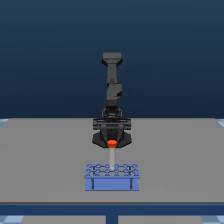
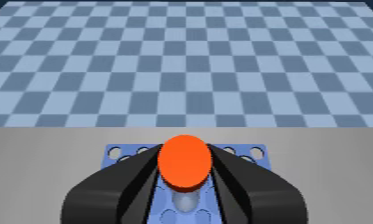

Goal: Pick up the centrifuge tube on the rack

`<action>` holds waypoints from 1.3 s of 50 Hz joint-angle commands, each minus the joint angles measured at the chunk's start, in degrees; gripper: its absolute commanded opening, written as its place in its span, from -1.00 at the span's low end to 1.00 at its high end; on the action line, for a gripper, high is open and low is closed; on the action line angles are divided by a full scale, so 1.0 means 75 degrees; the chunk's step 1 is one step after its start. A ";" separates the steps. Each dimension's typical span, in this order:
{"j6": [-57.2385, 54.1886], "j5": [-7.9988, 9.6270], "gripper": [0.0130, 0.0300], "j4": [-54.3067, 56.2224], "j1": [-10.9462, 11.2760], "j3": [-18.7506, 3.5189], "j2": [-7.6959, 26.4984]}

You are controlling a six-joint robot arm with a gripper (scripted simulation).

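Note:
The centrifuge tube (image 1: 112,156) stands upright, its orange-red cap (image 1: 112,143) at the top and its whitish body reaching down to the top of the light-blue rack (image 1: 112,183). My gripper (image 1: 112,141) reaches forward from behind the rack, its black fingers pressed against both sides of the cap. In the wrist view the cap (image 2: 184,162) fills the gap between the two dark fingers (image 2: 120,187), with the tube body (image 2: 184,202) and the rack's holes (image 2: 253,151) below. Whether the tube's tip is still inside a hole cannot be told.
The rack stands near the front edge of a grey table (image 1: 40,160). Behind the gripper rises the dark arm (image 1: 112,85). Beyond the table the wrist view shows a blue checkered floor (image 2: 182,65).

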 commanded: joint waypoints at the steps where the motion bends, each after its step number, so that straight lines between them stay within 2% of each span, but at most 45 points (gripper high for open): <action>1: 0.0066 0.0075 -1.00 -0.0058 0.0000 -0.0019 -0.0019; 21: -0.0236 0.0180 -1.00 0.0244 0.0000 -0.0070 -0.0074; 44: -0.1379 0.0290 -1.00 0.1387 0.0000 -0.0123 -0.0130; 65: -0.1401 0.0356 -1.00 0.1409 0.0000 -0.0156 -0.0163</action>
